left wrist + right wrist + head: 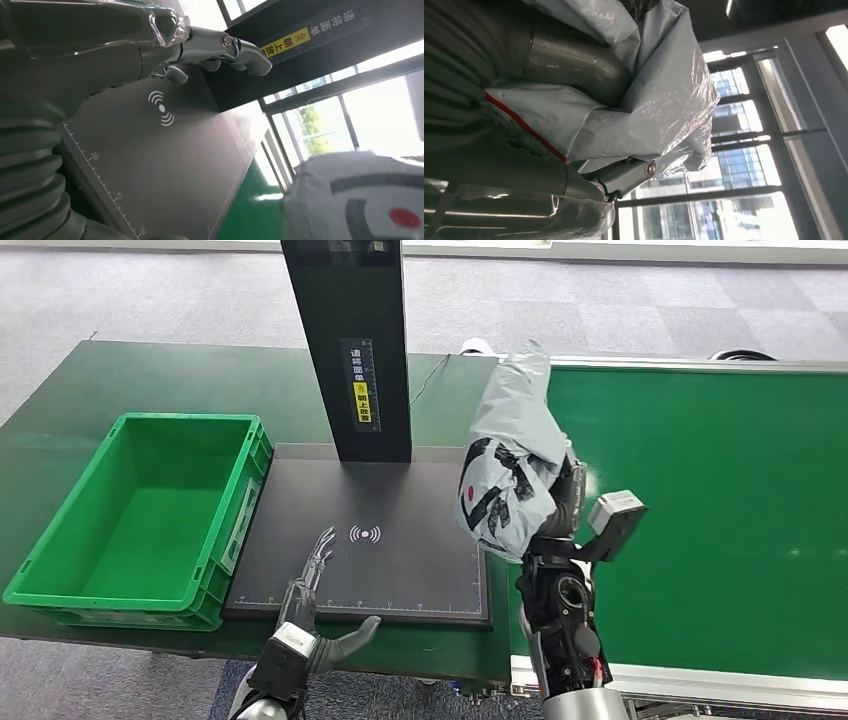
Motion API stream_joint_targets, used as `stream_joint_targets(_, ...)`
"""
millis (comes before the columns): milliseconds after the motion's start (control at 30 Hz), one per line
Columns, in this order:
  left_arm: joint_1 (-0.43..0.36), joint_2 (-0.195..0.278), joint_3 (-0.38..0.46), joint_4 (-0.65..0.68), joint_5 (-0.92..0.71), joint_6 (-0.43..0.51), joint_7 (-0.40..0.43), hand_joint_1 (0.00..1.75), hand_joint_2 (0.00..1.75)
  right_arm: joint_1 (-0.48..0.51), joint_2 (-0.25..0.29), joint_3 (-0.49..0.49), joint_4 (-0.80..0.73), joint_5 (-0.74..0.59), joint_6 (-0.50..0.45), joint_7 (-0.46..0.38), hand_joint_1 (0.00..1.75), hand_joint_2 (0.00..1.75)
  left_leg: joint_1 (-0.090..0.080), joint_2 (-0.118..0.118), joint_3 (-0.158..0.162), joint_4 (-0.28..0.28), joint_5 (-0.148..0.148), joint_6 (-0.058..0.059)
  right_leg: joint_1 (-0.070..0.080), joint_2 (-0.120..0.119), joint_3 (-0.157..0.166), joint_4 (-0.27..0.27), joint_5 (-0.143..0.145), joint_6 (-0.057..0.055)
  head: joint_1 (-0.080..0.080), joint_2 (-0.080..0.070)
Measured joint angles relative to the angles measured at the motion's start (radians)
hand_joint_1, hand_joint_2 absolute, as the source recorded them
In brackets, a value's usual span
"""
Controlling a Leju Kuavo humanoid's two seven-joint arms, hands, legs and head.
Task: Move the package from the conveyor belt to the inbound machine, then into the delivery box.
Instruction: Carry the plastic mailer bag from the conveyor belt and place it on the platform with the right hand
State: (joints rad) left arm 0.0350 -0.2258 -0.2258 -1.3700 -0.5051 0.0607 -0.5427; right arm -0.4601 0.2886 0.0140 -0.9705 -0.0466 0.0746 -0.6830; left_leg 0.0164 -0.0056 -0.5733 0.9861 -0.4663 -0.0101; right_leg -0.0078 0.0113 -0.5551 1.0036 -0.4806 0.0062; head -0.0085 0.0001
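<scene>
1. We see the right hand [560, 502] raised above the seam between the dark scanner pad [400, 500] and the green conveyor belt [700, 510], its fingers [624, 175] wrapped around a grey plastic package [510, 465].
2. The package is clear of both the belt and the pad. It hangs upright in the grip, its top end tilted toward the far side, and black and red print shows on its lower face.
3. In the right wrist view the crinkled grey wrapping [664, 100] is pressed against the hand, with a thin red line along one fold.
4. The left hand [310, 625] rests low at the near edge of the scanner pad, holding nothing. Its fingers [235, 47] are stretched out and apart over the pad, pointing toward the white wireless mark [365, 533].
5. A black upright post [350, 340] with a yellow label stands at the back of the pad.
6. A green crate [140, 520] sits on the dark desk [60, 410], just beside the pad on the left, and touches its edge.
7. In the left wrist view the package [360, 200] appears beyond the pad's far corner, its red dot showing.
</scene>
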Motion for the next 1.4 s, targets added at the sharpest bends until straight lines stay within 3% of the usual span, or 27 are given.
stream_joint_targets(233,-0.008,-0.001,-0.011,0.013,0.000,0.002,0.004,0.00,1.75,-0.131,0.031,0.061,0.331,0.008,-0.053,0.080,1.75,1.75,0.000,-0.001,-0.001,0.000,0.000,0.000,0.000,-0.001,-0.001,0.000,0.000,0.000,0.000,0.000)
stream_joint_targets(400,-0.019,-0.001,-0.012,0.021,0.002,0.005,0.006,0.00,1.75,-0.170,0.031,0.067,0.477,-0.001,-0.030,0.175,1.75,1.75,0.000,-0.001,-0.002,0.000,0.000,0.000,0.000,-0.001,-0.002,0.000,0.000,0.000,0.000,0.000)
stream_joint_targets(433,-0.023,-0.001,-0.012,0.025,0.003,0.006,0.006,0.00,1.75,-0.177,0.031,0.068,0.497,0.001,-0.024,0.192,1.43,1.75,0.000,-0.001,-0.002,0.000,0.000,0.000,0.000,-0.001,-0.002,0.000,0.000,0.000,0.000,0.000)
stream_joint_targets(533,-0.031,-0.001,-0.012,0.035,0.009,0.010,0.006,0.00,1.75,-0.193,0.032,0.084,0.542,0.024,-0.012,0.236,0.12,1.75,0.000,-0.001,-0.002,0.000,0.000,0.000,0.000,-0.001,-0.002,0.000,0.000,0.000,0.000,0.000)
stream_joint_targets(567,-0.033,-0.001,-0.012,0.038,0.010,0.011,0.006,0.00,1.75,-0.198,0.033,0.092,0.552,0.034,-0.004,0.245,0.00,1.75,0.000,-0.001,-0.002,0.000,0.000,0.000,0.000,-0.001,-0.002,0.000,0.000,0.000,0.000,0.000)
stream_joint_targets(700,-0.036,0.001,-0.012,0.047,0.015,0.012,0.005,0.00,1.75,-0.207,0.036,0.114,0.573,0.036,0.083,0.231,0.00,1.75,0.000,-0.001,-0.002,0.000,0.000,0.000,0.000,-0.001,-0.002,0.000,0.000,0.000,0.000,0.000)
stream_joint_targets(933,-0.038,0.012,-0.010,0.067,0.024,0.008,-0.016,0.00,1.75,-0.216,0.025,0.116,0.570,-0.020,0.264,0.076,0.00,1.75,0.000,-0.001,-0.002,0.000,0.000,0.000,0.000,-0.001,-0.002,0.000,0.000,0.000,0.000,0.000)
stream_joint_targets(1100,-0.035,0.019,-0.005,0.071,0.024,0.006,-0.019,0.00,1.75,-0.200,-0.002,0.116,0.503,-0.033,0.331,0.001,0.00,1.75,0.000,-0.001,-0.002,0.000,0.000,0.000,0.000,-0.001,-0.002,0.000,0.000,0.000,0.000,0.000)
stream_joint_targets(1300,0.007,0.027,0.013,0.039,0.021,0.030,-0.017,0.00,1.75,-0.073,-0.032,0.117,0.292,0.000,0.341,-0.015,0.00,1.75,0.000,-0.001,-0.002,0.000,0.000,0.000,0.000,-0.001,-0.002,0.000,0.000,0.000,0.000,0.000)
stream_joint_targets(1400,0.043,0.027,0.029,-0.001,-0.049,0.140,0.004,0.00,1.75,0.035,-0.044,0.118,0.151,0.015,0.321,-0.015,0.00,1.75,0.000,-0.001,-0.002,0.000,-0.001,0.000,0.000,-0.001,-0.002,0.000,-0.001,0.000,0.000,0.000)
